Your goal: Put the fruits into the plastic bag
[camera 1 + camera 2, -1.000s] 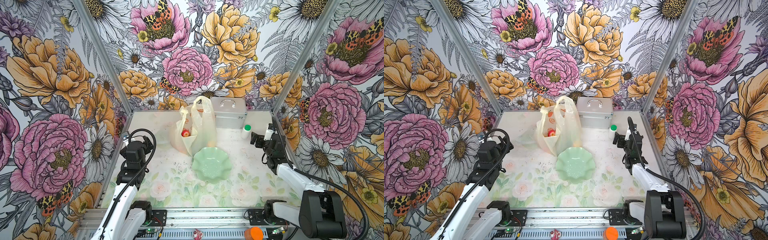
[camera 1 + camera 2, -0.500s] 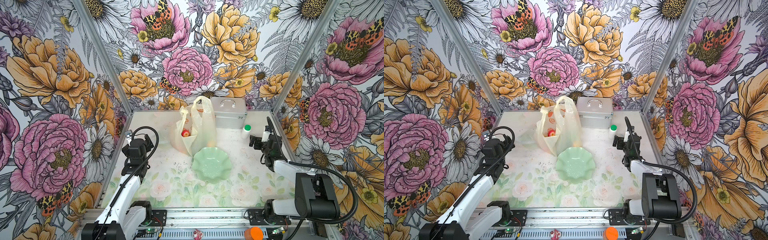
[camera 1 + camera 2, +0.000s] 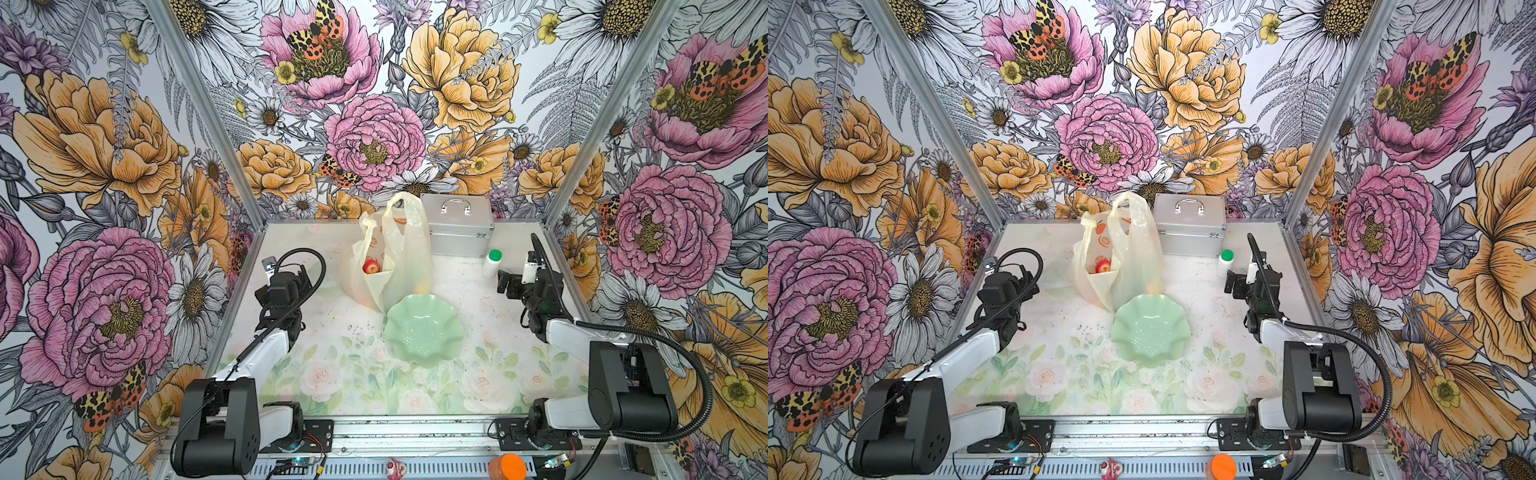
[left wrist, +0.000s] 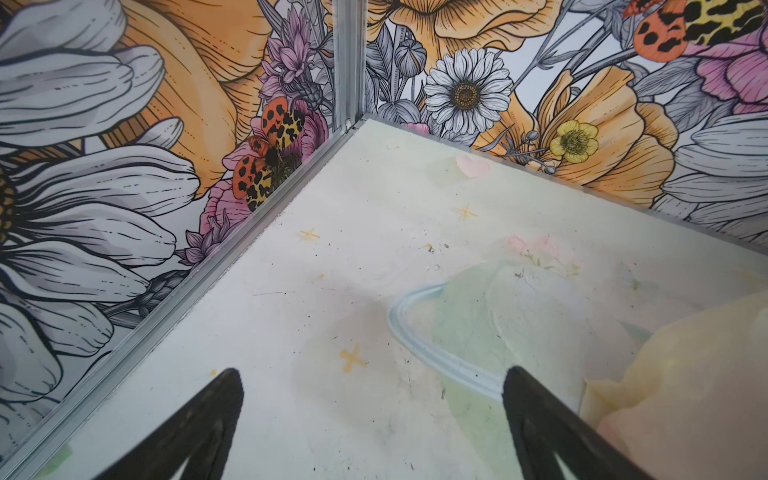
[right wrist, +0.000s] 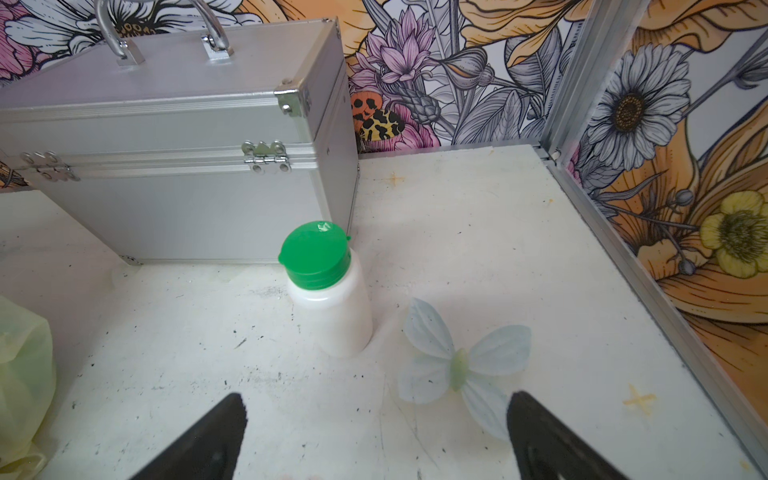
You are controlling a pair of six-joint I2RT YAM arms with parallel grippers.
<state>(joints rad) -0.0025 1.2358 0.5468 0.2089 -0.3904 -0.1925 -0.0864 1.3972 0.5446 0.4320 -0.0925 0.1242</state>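
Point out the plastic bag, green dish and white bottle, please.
plastic bag (image 3: pixel 406 257): in a top view, side wall
green dish (image 3: pixel 423 330): in a top view, bare middle
white bottle (image 5: pixel 331 321): right wrist view, body

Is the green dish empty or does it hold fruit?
Empty. In both top views the green dish shows only its bare inside; a pink-red fruit sits inside the plastic bag.

White links (image 3: pixel 266 349), black joints (image 3: pixel 216 419); looping black cables (image 3: pixel 306 250)

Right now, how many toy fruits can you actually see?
1 for sure: a pink-red apple inside the plastic bag. An orange blur low in the bag may be a second, and more could be hidden behind the plastic. The green dish holds none.
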